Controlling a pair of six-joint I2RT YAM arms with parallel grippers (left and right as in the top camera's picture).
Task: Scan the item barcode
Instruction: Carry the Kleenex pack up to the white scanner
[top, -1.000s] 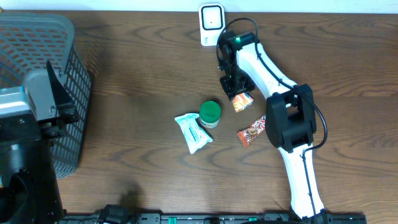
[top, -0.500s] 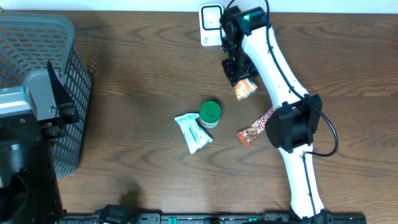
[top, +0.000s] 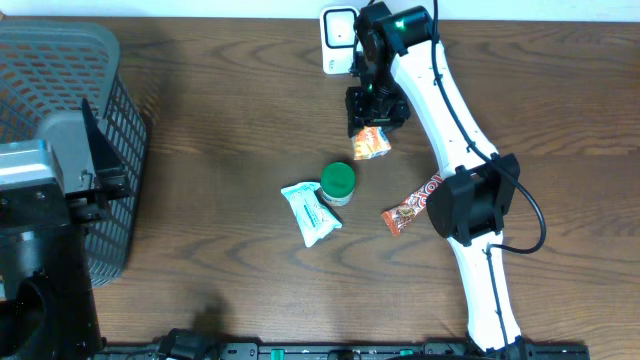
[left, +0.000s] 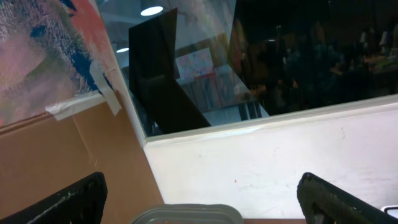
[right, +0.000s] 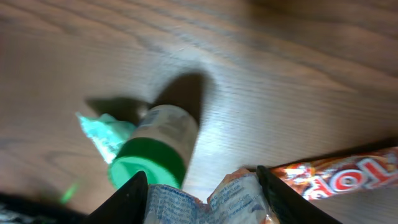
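my right gripper (top: 373, 118) pinches the orange crinkly snack packet (top: 371, 143) at top centre, just below the white boxy scanner (top: 340, 30); left gripper (left: 200, 193) gapes wide, empty.

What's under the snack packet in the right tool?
Bare wooden table, with the green-capped bottle and a candy bar off to the sides. The snack packet hides the spot directly beneath it.

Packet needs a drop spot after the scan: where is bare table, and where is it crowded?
Free: the brown wooden tabletop between the grey mesh basket and the white-and-teal pouch, and the wood right of the white arm. Crowded: mid-table before the white scanner, where the green-capped bottle, pouch and orange-red candy wrapper cluster.
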